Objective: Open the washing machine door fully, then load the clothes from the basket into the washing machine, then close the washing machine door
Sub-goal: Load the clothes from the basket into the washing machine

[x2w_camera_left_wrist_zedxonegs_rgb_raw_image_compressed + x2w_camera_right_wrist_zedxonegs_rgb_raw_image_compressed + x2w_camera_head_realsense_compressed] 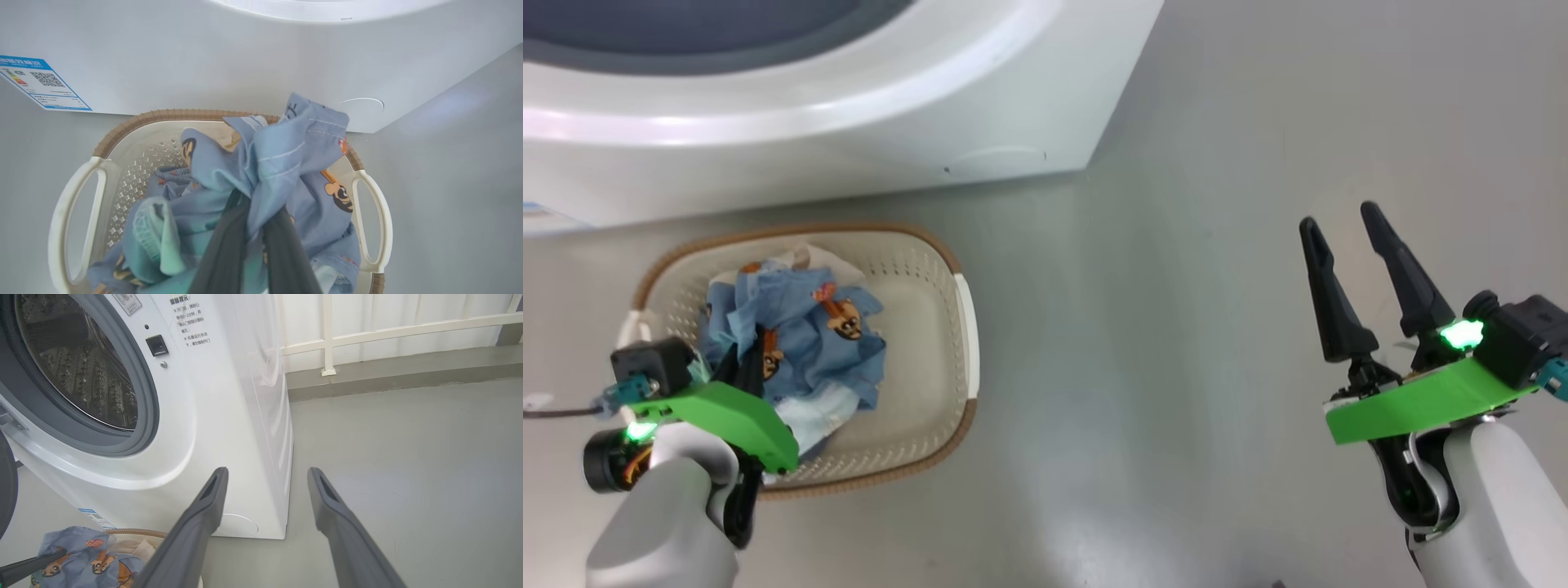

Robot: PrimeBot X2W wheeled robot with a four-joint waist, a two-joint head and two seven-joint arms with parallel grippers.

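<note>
In the left wrist view the tips of my left fingers go under a fold of the clothes, so the contact itself is hidden from me. The bottom edge cuts the near part of the basket. The print on the energy sticker is too small to read.

In the head view my left arm covers the near left corner of the basket, and the top edge cuts the washing machine.

In the right wrist view a dark curved piece is cut by the left edge. It is perhaps the door.
</note>
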